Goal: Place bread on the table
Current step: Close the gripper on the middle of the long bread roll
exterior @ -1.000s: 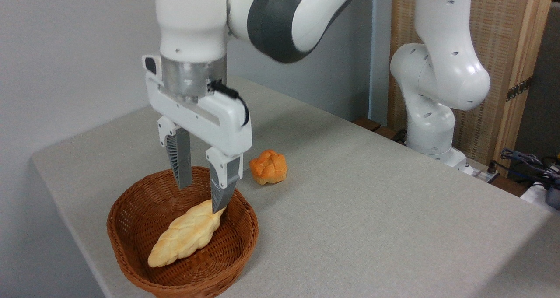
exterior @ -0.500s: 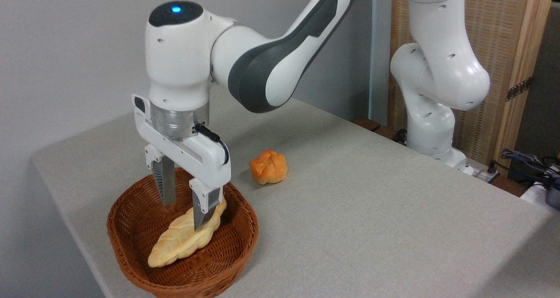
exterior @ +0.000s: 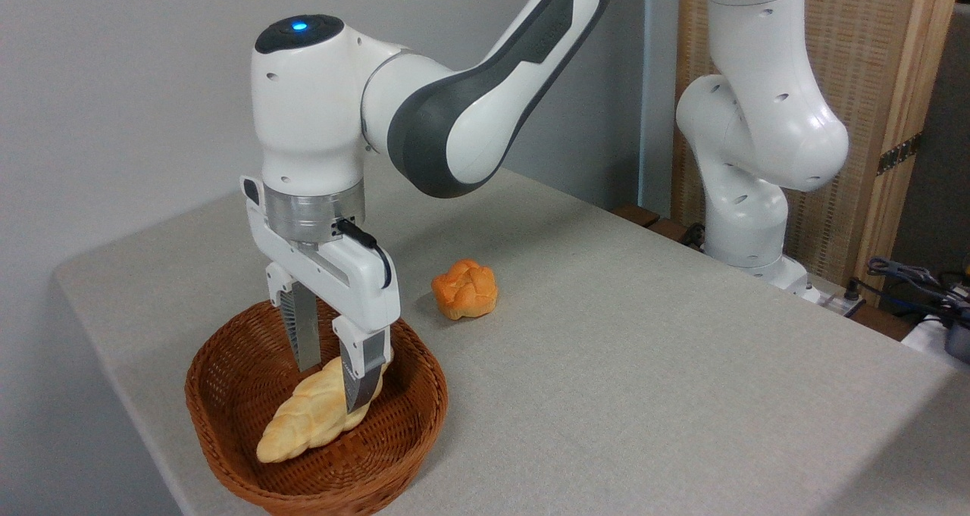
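stage: grasp, early | bread (exterior: 314,417) in basket (exterior: 227,395), not lifted | gripper (exterior: 333,383) down inside, fingers straddle loaf's upper end; open, not clenched | left: lift, move, set on table (exterior: 644,364) | bun (exterior: 464,289) already on table, n/a

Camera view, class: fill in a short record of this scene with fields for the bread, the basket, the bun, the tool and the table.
bread: long braided loaf lying inside the basket, one end near its front wall
basket: brown wicker, standing on the table near its left edge
bun: small orange knotted bun on the table, behind and right of the basket, untouched
tool: lowered into the basket, fingers either side of the loaf's upper end; open, not closed
table: grey speckled top; loaf not yet on it
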Controlling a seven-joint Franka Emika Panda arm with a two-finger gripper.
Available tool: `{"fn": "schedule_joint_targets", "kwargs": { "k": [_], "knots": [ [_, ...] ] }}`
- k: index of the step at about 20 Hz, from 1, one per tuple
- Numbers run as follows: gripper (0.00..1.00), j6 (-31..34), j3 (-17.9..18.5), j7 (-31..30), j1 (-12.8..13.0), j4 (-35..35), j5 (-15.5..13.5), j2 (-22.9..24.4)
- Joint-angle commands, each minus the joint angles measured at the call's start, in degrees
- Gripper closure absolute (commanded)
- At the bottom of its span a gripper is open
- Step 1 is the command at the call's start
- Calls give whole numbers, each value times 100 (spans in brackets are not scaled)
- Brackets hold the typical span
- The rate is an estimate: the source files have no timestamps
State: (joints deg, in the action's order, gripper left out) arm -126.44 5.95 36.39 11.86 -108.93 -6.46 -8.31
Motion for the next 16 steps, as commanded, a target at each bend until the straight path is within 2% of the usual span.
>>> {"fn": "schedule_joint_targets", "kwargs": {
  "k": [1,13,16],
  "knots": [
    [0,-109,-23,0,1,-94,259,49],
    [0,-118,-85,8,9,-190,268,14],
    [7,-118,-94,8,9,-190,268,-21]
  ]
}}
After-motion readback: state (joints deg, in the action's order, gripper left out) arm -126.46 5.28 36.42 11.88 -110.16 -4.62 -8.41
